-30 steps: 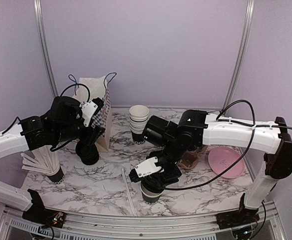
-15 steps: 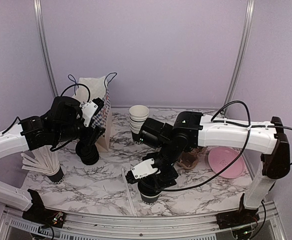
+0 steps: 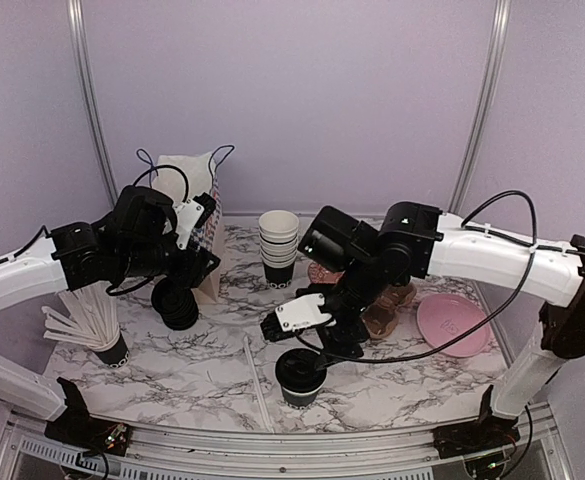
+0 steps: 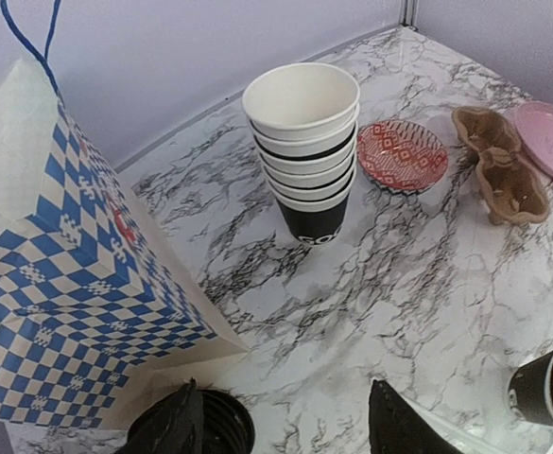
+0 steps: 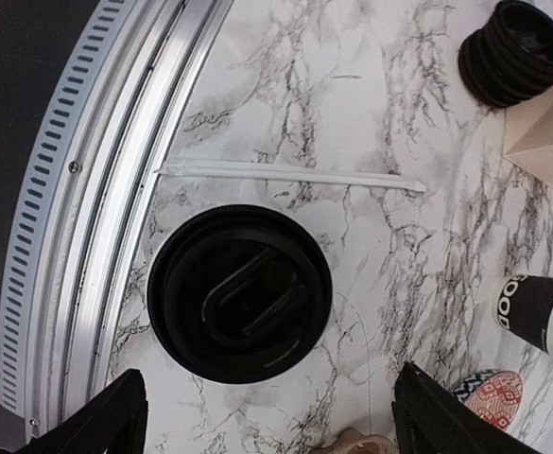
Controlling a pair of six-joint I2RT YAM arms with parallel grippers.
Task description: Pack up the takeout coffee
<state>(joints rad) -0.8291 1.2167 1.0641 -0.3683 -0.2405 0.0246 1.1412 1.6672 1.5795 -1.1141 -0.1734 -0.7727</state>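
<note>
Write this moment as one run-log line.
right fingers: open, above lidded coffee cup | left fingers: open, by lid stack | bag: upright

The only print I can read is a partial white "OOD" on the black paper cup under the white-rimmed stack (image 5: 524, 312), right edge of the right wrist view. In the left wrist view it blurs.

One each: lidded cup (image 5: 240, 293), cup stack (image 4: 304, 142), bag (image 4: 68, 274), pink plate (image 4: 552, 140), red plate (image 4: 404, 156).
</note>
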